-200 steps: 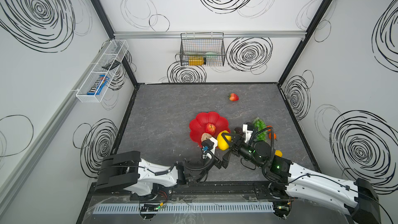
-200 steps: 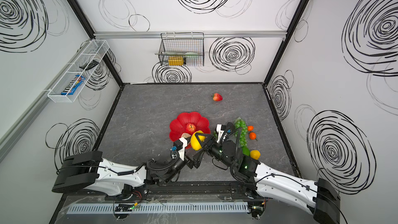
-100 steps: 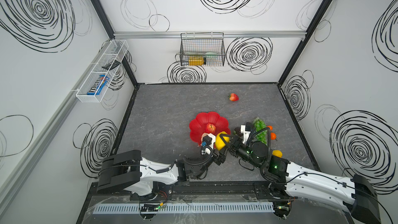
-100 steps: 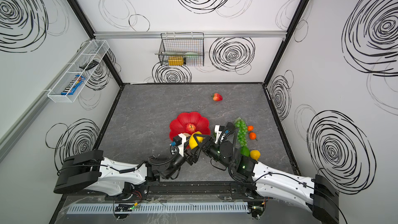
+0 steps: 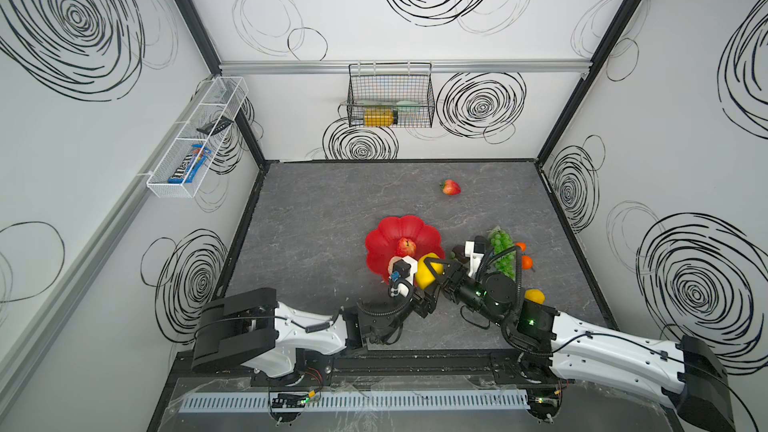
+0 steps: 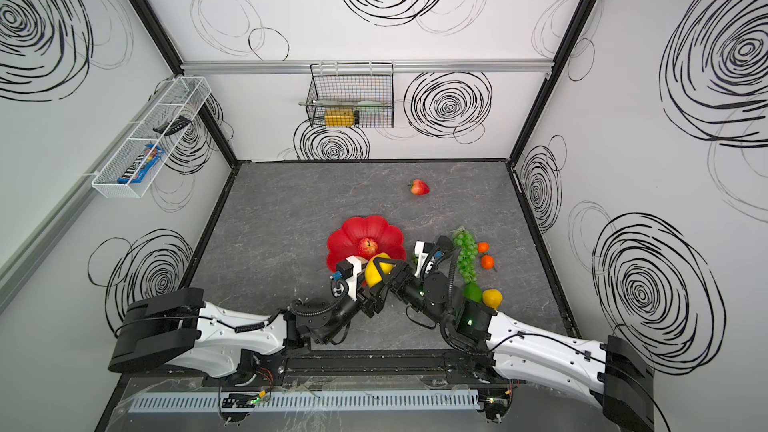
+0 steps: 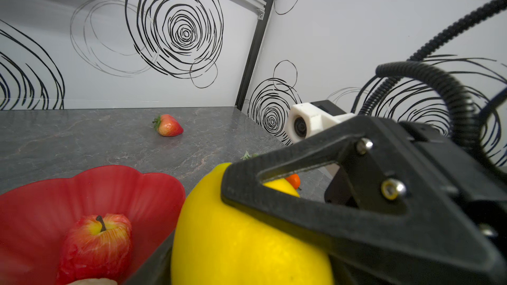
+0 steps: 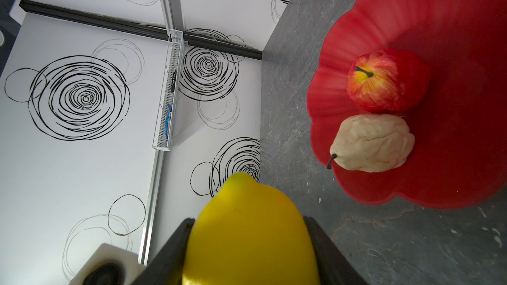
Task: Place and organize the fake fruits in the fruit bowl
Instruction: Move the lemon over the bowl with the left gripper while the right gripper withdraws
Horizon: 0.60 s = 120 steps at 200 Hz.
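My right gripper (image 5: 430,273) (image 8: 249,223) is shut on a yellow lemon (image 5: 427,271) (image 6: 376,270) (image 8: 247,228), held just off the near right rim of the red fruit bowl (image 5: 399,222) (image 8: 466,50). My left gripper (image 5: 420,286) is closing round the same lemon (image 7: 241,242) from the near side; its fingers are hidden. In the bowl lie a red apple (image 5: 406,247) (image 8: 384,80) and a beige pear (image 8: 373,143). On the table are a strawberry (image 5: 451,187), green grapes (image 5: 500,243), two oranges (image 6: 483,247), a lime (image 6: 472,292) and a second lemon (image 5: 535,297).
A black wire basket (image 5: 390,97) with a yellow bottle hangs on the back wall. A long white mesh tray (image 5: 199,135) is fixed to the left wall. Both arms cross the near edge of the grey table (image 5: 332,209), and walls close it in on three sides.
My left gripper has moved in from the near left and narrowed its jaws round the lemon. The right gripper has kept its hold and shifted the lemon slightly towards the bowl.
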Motion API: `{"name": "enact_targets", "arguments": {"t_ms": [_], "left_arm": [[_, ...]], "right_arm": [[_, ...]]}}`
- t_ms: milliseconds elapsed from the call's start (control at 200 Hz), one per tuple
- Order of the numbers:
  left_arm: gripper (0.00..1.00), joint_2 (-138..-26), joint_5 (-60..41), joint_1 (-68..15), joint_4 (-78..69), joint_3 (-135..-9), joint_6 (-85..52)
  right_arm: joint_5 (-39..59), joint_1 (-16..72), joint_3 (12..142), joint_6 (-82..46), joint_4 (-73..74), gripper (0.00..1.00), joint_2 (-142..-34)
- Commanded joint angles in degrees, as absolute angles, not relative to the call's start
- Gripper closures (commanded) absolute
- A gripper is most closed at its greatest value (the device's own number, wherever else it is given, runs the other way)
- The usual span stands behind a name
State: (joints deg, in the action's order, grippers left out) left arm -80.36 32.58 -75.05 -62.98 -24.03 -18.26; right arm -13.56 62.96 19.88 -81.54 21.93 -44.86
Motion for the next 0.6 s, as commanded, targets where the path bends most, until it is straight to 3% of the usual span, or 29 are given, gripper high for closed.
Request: {"name": "enact_targets", "arguments": {"t_ms": [0,155,380,595], "left_arm": [[0.34,-80.3,30.5,-75.2,-65.5,-25.1,-18.5],[0.37,-78.7,31.5,-75.1,-64.9,-24.1,-18.3],[0.37,-69.4,31.5,-72.5,-49.5,-23.7,-19.5],[0.39,-56.5,26.9,-64.7,-19.0,-27.5,-22.3]], "right_arm": [[-14.3,63.5,22.0,-80.7,24.6,0.41,-45.0],[-15.5,63.5,23.0,-79.1,20.7,0.32,-44.9],[-25.3,62.0,23.4,-70.8,7.4,0.03,-39.4],[-21.1,49.0,23.0,-56.1,-6.0,0.01,-28.0]]}}
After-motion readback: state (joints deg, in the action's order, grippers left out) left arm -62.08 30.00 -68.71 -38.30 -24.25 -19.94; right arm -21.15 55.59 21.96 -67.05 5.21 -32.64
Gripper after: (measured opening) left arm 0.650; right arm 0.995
